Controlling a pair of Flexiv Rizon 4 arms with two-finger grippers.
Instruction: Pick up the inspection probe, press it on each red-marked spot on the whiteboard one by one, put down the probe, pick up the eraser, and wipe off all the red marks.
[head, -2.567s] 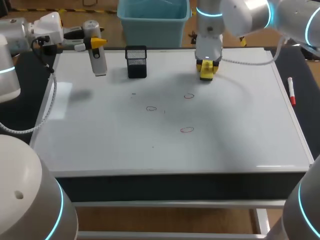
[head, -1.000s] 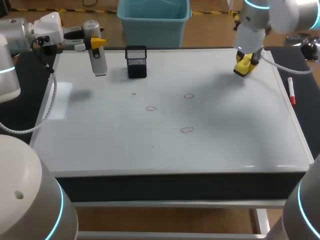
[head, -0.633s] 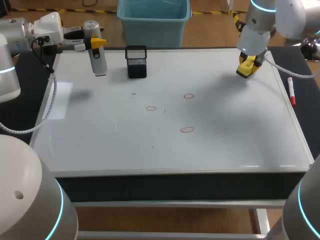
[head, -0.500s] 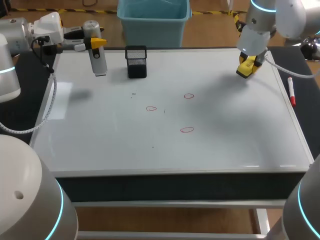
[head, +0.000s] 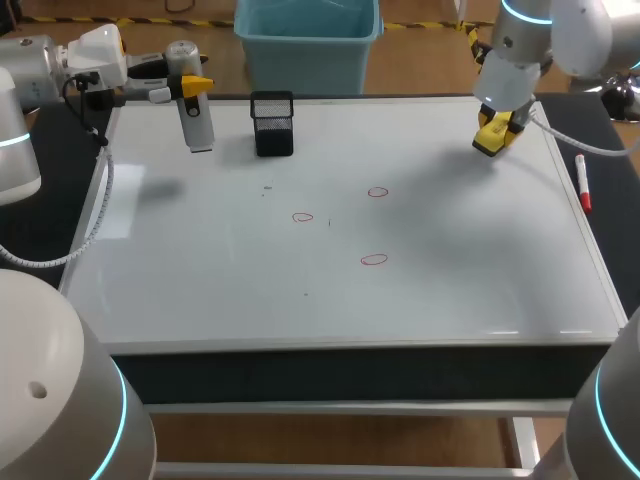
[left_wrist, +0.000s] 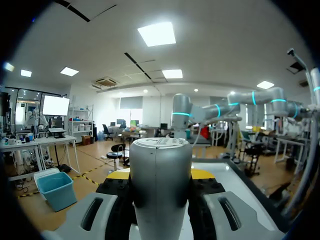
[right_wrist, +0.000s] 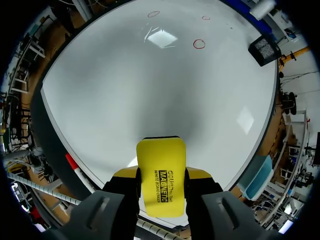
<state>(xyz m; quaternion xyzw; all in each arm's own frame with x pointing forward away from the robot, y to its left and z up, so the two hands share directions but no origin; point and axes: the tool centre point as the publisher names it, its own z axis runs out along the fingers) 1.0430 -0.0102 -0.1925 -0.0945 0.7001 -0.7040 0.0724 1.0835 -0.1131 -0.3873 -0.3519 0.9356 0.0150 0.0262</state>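
The right gripper (head: 497, 128) is clamped on the yellow eraser (right_wrist: 160, 170), low over the whiteboard (head: 470, 280); I cannot tell whether the two touch. The eraser's long axis runs out along the fingers. The nearest red mark (head: 377, 192) lies ahead of it, well apart, with two more beyond, so this arm looks best placed to wipe. The left gripper (left_wrist: 160, 175) grips the probe (head: 197, 125) upright, beside a mesh cup (head: 273, 123). The board is smooth and glossy.

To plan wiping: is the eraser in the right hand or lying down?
Held: the right hand grips the eraser from two sides.
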